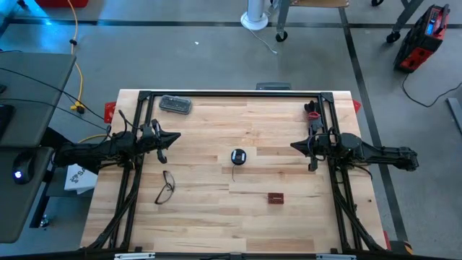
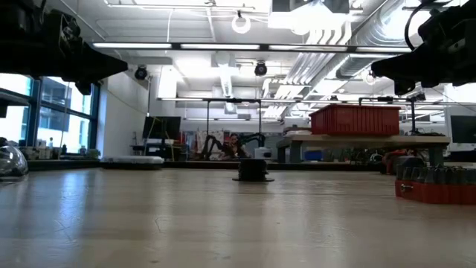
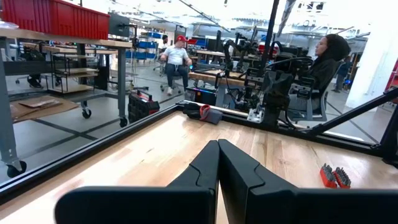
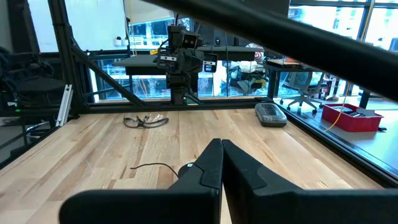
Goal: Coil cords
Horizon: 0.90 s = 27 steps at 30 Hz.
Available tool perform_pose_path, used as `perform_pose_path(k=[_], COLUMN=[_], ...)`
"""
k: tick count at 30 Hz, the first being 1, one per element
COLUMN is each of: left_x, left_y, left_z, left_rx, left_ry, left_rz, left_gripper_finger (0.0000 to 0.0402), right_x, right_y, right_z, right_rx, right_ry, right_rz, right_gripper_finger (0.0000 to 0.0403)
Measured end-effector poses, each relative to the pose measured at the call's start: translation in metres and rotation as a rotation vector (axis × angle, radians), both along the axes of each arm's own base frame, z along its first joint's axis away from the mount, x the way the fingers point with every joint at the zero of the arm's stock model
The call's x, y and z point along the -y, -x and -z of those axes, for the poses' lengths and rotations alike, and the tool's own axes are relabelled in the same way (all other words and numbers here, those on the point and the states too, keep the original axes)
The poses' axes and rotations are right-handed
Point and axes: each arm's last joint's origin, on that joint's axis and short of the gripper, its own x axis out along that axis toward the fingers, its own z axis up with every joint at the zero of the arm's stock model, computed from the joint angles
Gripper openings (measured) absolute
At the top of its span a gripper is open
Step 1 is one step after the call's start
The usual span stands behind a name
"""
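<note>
You have a black reel [image 1: 239,157] with pale labels on the light, striped-plank wood counter [image 1: 209,209], black-framed eyeglasses [image 1: 165,187], and a dark red block [image 1: 276,198].

A wide stretch of pale wooden tabletop [image 1: 202,209] lies bare between two dark robot arms parked at opposite sides. Near its centre sits a small round black reel [image 1: 239,157] with a thin dark wire [image 1: 234,175] trailing from it toward the front edge. Black-framed eyeglasses [image 1: 165,187] lie near the left arm. A small dark red block [image 1: 276,198] rests right of centre toward the front. A grey oblong case [image 1: 175,105] sits by the far rail of the black metal frame [image 1: 231,93] edging the table.
</note>
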Motion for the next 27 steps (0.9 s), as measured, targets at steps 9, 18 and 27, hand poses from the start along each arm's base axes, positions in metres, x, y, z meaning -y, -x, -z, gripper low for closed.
perform_pose_path(k=[9,18,27], left_x=[0.0000,0.0000,-0.0002], left_y=[0.0000,0.0000,0.0001], left_z=[-0.0001,0.0000,0.0001], left_rx=[0.000,0.000,-0.024], left_ry=[0.000,0.000,-0.060], left_rz=[0.000,0.000,-0.011], left_gripper_finger=[0.0003,0.0003,0.0003], right_x=[0.0000,0.0000,0.0000], right_y=[0.0000,0.0000,0.0000], right_z=[0.0001,0.0000,0.0000], right_rx=[0.000,0.000,0.000], right_ry=[0.000,0.000,0.000], right_rz=[0.000,0.000,0.000], right_gripper_finger=[0.0000,0.0000,0.0000])
